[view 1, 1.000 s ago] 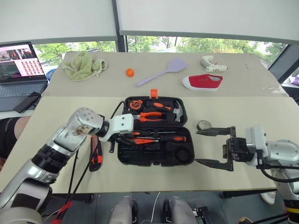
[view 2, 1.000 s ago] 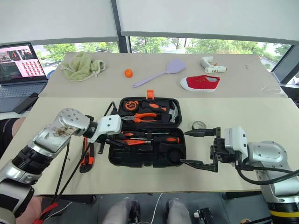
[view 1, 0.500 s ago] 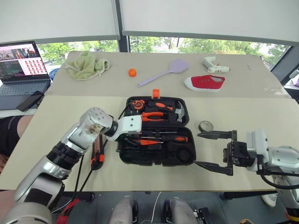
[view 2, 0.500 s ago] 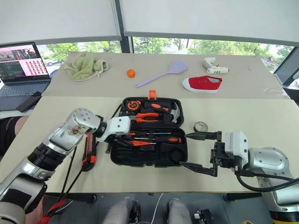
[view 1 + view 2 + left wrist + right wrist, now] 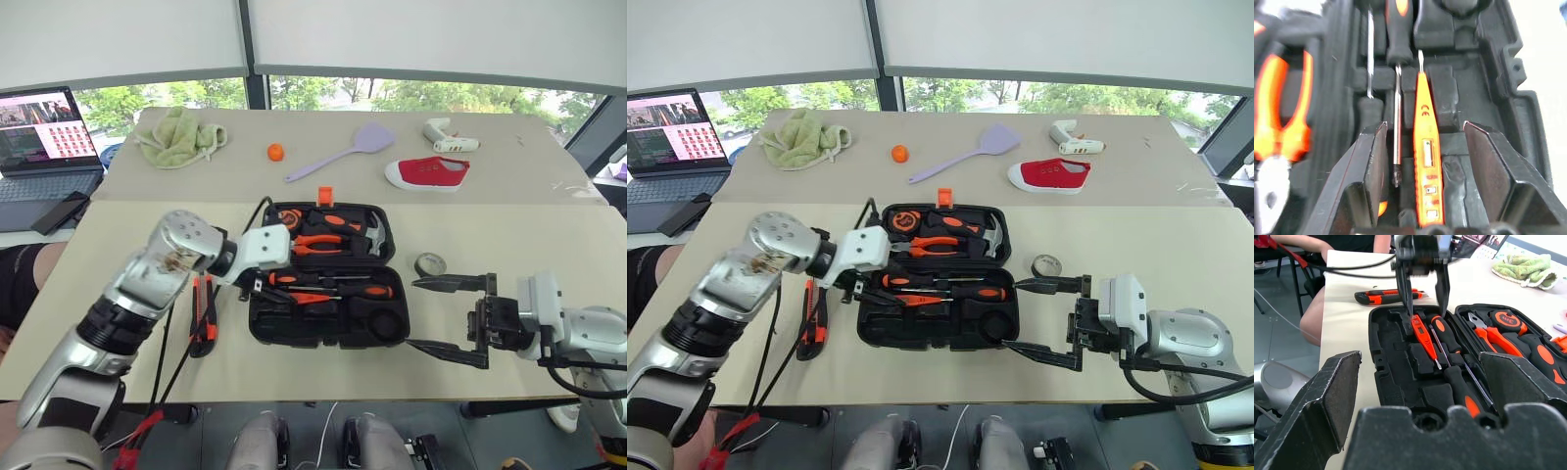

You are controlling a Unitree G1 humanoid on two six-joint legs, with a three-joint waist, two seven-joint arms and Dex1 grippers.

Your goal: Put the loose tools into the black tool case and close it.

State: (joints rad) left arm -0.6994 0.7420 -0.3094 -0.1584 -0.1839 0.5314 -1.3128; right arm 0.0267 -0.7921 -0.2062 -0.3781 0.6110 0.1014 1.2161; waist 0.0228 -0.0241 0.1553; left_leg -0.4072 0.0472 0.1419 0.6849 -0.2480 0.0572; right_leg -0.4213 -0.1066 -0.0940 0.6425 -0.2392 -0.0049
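The left gripper (image 5: 1425, 161) has just opened, empty, above the tester (image 5: 1426, 161) now slotted in the case (image 5: 377, 333); knife (image 5: 203, 313) and tape (image 5: 428, 264) remain out, the right gripper (image 5: 449, 317) wide open and empty.

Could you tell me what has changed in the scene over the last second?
The left gripper has opened and lifted slightly, letting go of the slim orange tester screwdriver, which now lies in the black tool case. The right gripper stayed open beside the case; the utility knife and tape roll remain on the table.

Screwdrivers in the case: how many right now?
3, all in the black tool case: slim orange tester screwdriver, and two orange-and-black-handled screwdrivers beside it. More may be hidden.
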